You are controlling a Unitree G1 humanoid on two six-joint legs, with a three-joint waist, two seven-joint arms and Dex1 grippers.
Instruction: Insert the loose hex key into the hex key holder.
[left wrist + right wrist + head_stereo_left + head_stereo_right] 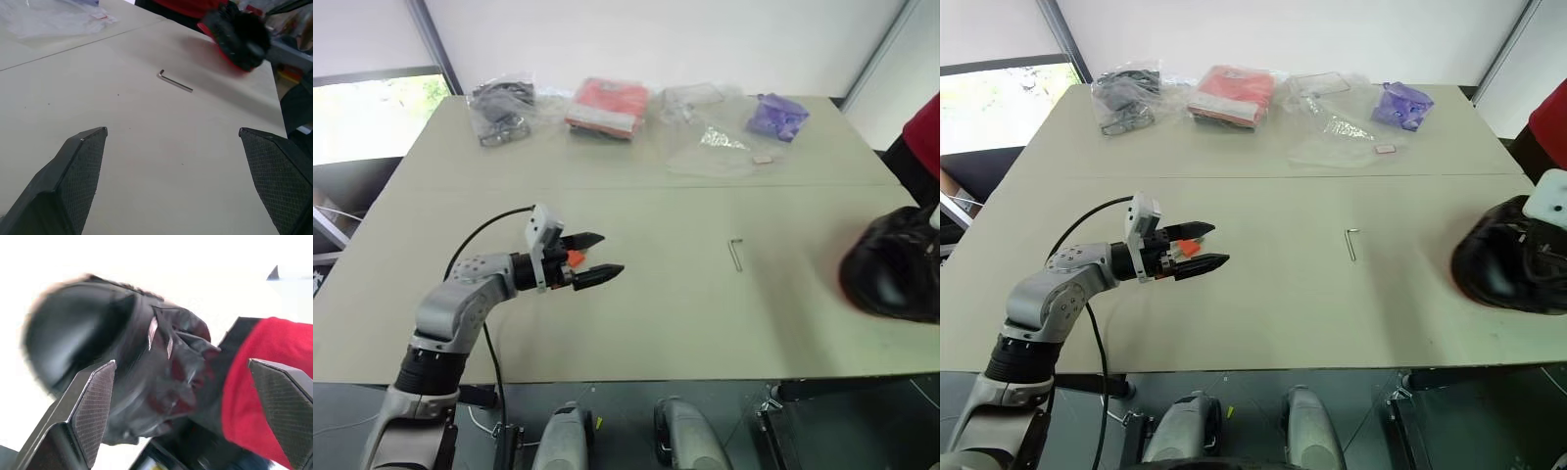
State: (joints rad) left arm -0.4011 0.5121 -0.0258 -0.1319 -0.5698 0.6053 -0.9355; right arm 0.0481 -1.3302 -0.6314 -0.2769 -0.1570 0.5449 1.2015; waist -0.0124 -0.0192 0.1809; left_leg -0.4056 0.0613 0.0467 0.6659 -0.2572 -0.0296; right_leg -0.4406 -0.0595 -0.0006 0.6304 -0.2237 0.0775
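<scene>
The loose hex key (736, 253), a thin L-shaped metal rod, lies flat on the pale table (685, 323), right of the middle. My left gripper (612, 253) hovers level to its left, pointing at it, fingers wide apart. In the left wrist view the key (174, 81) lies well beyond the open fingertips. A small orange-red piece (574, 258) shows between the roots of the left fingers; I cannot tell whether it is the hex key holder or whether it is gripped. My right hand is mostly out of sight at the table's right edge. The right gripper (182, 362) is open with nothing between its fingers.
Along the far edge lie a clear bag of dark parts (504, 108), a flat red packet (607, 103), clear bags (705, 132) and a purple bag (775, 116). A person in red (925, 142) stands at the right, with a black item (122, 347) in front of them.
</scene>
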